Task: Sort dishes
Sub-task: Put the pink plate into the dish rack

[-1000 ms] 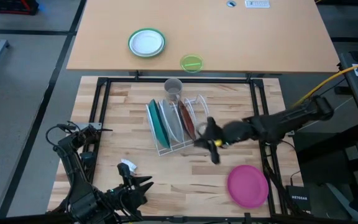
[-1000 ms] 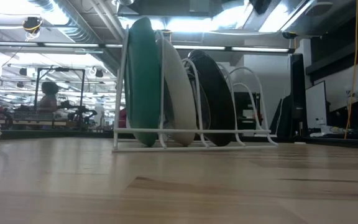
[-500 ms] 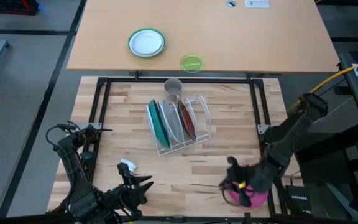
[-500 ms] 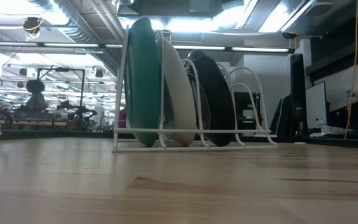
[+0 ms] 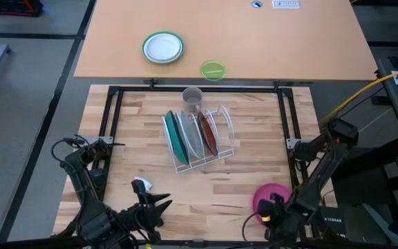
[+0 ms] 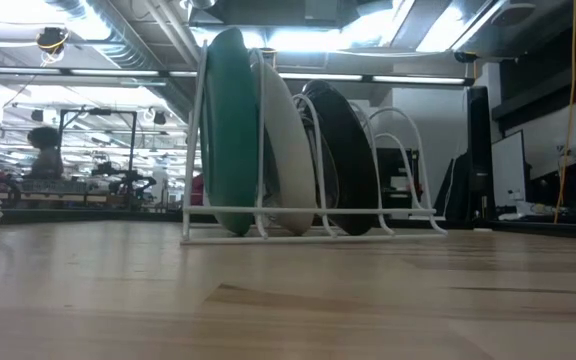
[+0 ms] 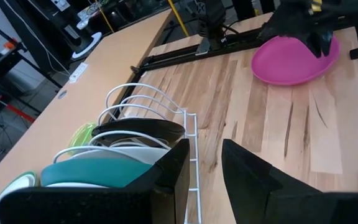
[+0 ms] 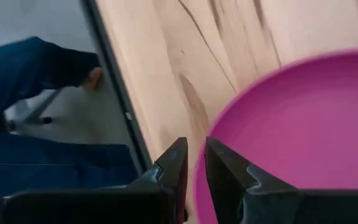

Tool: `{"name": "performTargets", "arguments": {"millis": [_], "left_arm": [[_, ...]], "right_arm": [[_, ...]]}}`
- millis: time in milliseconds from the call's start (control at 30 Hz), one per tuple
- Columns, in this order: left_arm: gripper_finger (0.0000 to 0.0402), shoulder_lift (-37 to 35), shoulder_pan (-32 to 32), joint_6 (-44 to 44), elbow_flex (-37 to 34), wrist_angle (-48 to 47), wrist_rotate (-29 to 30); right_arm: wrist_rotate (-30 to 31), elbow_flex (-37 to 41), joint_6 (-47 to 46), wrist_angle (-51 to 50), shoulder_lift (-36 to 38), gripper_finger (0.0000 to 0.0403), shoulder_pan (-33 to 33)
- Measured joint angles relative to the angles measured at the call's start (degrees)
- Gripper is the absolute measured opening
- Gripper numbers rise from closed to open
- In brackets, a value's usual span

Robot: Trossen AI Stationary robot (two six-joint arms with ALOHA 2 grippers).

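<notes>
Seemingly stiff, smooth and slippery, the pink plate lies flat near the table's front right corner, best pinched at its thin rim, where the right gripper hovers, fingers narrowly parted.

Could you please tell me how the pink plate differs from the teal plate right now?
The pink plate lies flat on the table near its front edge, by the right gripper; the teal plate stands on edge in the white wire rack, beside other plates. Both are round.
</notes>
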State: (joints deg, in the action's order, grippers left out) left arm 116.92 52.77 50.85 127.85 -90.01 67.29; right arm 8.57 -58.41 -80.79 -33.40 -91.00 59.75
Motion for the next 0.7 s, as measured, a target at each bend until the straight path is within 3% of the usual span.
{"name": "performTargets", "arguments": {"millis": [300,700], "left_arm": [[0.0084,0.00,-0.39,-0.28,0.00,-0.01,0.00],[0.0084,0.00,-0.53,-0.29,0.00,0.01,0.00]], "right_arm": [[-2.11,0.00,-1.70,1.85,-6.76,0.0060,-0.14],[-1.59,0.00,-1.69,3.29,-8.39,0.0060,-0.14]]}}
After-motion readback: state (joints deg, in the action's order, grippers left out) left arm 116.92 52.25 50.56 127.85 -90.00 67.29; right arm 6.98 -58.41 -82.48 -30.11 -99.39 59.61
